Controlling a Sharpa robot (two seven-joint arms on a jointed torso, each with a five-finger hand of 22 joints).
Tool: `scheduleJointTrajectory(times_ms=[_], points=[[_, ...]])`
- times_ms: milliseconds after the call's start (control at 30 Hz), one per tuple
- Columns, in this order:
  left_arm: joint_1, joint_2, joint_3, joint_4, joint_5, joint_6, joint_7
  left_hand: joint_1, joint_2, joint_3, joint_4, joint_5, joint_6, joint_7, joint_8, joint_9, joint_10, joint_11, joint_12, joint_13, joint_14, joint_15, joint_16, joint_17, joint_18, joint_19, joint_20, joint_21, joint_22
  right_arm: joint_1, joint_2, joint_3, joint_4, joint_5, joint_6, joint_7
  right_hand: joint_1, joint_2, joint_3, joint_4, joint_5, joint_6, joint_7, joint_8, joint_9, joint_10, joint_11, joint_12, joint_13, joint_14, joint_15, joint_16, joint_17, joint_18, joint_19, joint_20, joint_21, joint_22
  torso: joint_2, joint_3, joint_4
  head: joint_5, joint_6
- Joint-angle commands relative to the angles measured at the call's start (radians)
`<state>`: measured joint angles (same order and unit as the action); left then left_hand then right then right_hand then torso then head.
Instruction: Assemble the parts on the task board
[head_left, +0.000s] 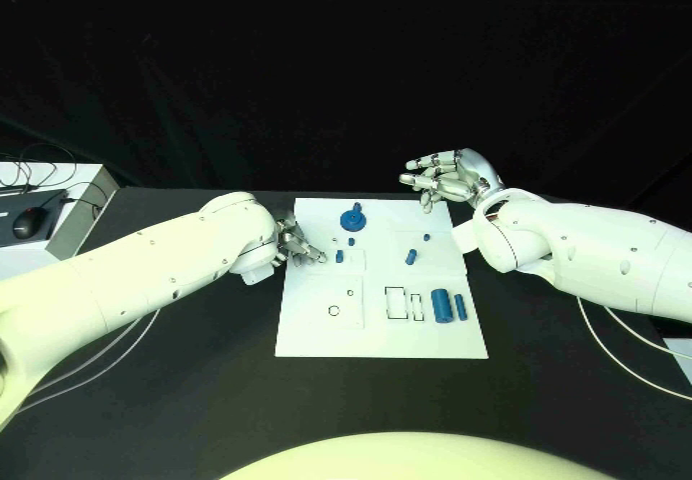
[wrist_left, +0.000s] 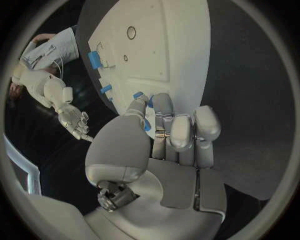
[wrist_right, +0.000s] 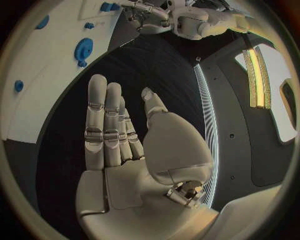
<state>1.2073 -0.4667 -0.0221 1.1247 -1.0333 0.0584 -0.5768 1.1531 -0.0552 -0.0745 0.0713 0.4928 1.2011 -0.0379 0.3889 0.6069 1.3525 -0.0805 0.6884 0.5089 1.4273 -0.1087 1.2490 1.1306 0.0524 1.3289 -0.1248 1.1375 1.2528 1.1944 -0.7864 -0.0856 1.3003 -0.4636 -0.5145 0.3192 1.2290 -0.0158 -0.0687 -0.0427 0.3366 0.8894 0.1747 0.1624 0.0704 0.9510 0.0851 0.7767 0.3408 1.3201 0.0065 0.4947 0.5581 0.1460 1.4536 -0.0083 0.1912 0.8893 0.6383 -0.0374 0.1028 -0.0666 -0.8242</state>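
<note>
The white task board (head_left: 378, 325) lies mid-table. On it are a round blue gear-like part (head_left: 353, 219), small blue parts (head_left: 410, 256) and two blue cylinders (head_left: 450, 307) beside rectangular slots. My left hand (head_left: 299, 245) hovers at the board's left edge with its fingers curled in. In the left wrist view the thumb and a finger (wrist_left: 164, 115) pinch a small blue part (wrist_left: 148, 125) over the board (wrist_left: 169, 50). My right hand (head_left: 444, 178) hovers above the board's far right corner, fingers (wrist_right: 106, 125) partly bent and close together, holding nothing. The gear (wrist_right: 83, 50) lies to the left of it.
A white box (head_left: 58, 225) with a dark mouse and cables sits at the table's far left. Thin cables (head_left: 635, 350) trail on the black table under my right arm. My left hand (wrist_right: 150, 12) appears across the board in the right wrist view.
</note>
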Motion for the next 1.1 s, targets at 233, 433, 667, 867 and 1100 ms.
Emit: scheduleJointTrajectory(times_ms=[233, 433, 667, 867, 1100], points=[[0.000, -0.013, 0.023, 0.021, 0.050, 0.000, 0.000, -0.006, 0.028, -0.120, 0.021, -0.146, 0.009, 0.005, 0.010, 0.006, -0.002, 0.005, 0.007, -0.002, 0.005, -0.001, 0.005, 0.001, -0.002, 0.001, -0.004, 0.005, 0.000, 0.000, 0.000, 0.001, 0.000, 0.000, 0.011, 0.007, -0.006, 0.008, -0.002, -0.002, 0.005, -0.001, 0.006, -0.005, 0.000, 0.000, -0.005, -0.002, -0.002, -0.004, 0.000, 0.005, 0.001, 0.019, -0.007, 0.000, 0.005, 0.002, 0.000, 0.0001, 0.0000, 0.001, 0.002], [0.000, -0.025, 0.042, 0.029, 0.088, -0.009, 0.005, -0.013, 0.005, -0.105, 0.055, -0.204, 0.006, 0.007, 0.014, 0.010, -0.004, 0.006, 0.009, -0.002, 0.004, 0.000, 0.004, -0.001, -0.001, 0.000, -0.003, 0.003, -0.002, 0.000, -0.001, 0.001, 0.000, 0.000, 0.011, 0.008, -0.006, 0.008, -0.002, -0.002, 0.005, -0.001, 0.006, -0.005, 0.000, 0.000, -0.005, -0.002, -0.002, -0.004, 0.000, 0.005, 0.001, 0.019, -0.007, 0.000, 0.005, 0.002, 0.000, 0.0004, -0.0004, 0.002, 0.004], [0.000, -0.044, 0.072, 0.028, 0.129, -0.073, 0.032, 0.004, 0.012, -0.091, 0.064, -0.201, -0.019, 0.018, 0.006, 0.008, -0.027, 0.013, -0.001, -0.007, -0.009, 0.002, -0.033, -0.042, 0.006, -0.022, -0.001, -0.035, -0.030, 0.000, -0.003, 0.001, 0.001, 0.000, 0.010, 0.008, -0.006, 0.008, -0.002, -0.002, 0.005, -0.001, 0.006, -0.005, 0.000, 0.000, -0.005, -0.002, -0.002, -0.004, 0.000, 0.005, 0.001, 0.019, -0.007, 0.000, 0.005, 0.002, 0.000, 0.0008, 0.0003, 0.002, 0.006], [0.000, -0.052, 0.083, 0.024, 0.166, -0.116, 0.073, 0.051, 0.060, -0.090, 0.038, -0.186, -0.103, 0.069, -0.045, -0.045, -0.114, 0.049, -0.045, -0.037, -0.055, 0.027, -0.159, -0.178, 0.041, -0.086, 0.025, -0.161, -0.118, 0.000, -0.004, 0.001, 0.002, 0.000, 0.009, 0.009, -0.006, 0.008, -0.002, -0.002, 0.005, -0.001, 0.006, -0.005, 0.000, 0.000, -0.005, -0.002, -0.002, -0.004, 0.000, 0.005, 0.001, 0.019, -0.007, 0.000, 0.005, 0.002, 0.000, 0.0007, 0.0008, 0.004, 0.007], [0.000, -0.051, 0.085, 0.021, 0.192, -0.147, 0.199, 0.226, 0.104, 0.034, -0.052, -0.188, -0.184, 0.134, -0.167, -0.224, -0.237, 0.109, -0.203, -0.192, -0.214, 0.079, -0.294, -0.329, 0.079, -0.223, 0.089, -0.369, -0.248, 0.000, -0.005, 0.001, 0.003, 0.000, 0.008, 0.009, -0.006, 0.008, -0.002, -0.002, 0.005, -0.001, 0.006, -0.005, 0.000, 0.000, -0.005, -0.002, -0.002, -0.004, 0.000, 0.005, 0.001, 0.019, -0.007, 0.000, 0.005, 0.002, 0.000, 0.0007, -0.0003, 0.006, 0.010]])
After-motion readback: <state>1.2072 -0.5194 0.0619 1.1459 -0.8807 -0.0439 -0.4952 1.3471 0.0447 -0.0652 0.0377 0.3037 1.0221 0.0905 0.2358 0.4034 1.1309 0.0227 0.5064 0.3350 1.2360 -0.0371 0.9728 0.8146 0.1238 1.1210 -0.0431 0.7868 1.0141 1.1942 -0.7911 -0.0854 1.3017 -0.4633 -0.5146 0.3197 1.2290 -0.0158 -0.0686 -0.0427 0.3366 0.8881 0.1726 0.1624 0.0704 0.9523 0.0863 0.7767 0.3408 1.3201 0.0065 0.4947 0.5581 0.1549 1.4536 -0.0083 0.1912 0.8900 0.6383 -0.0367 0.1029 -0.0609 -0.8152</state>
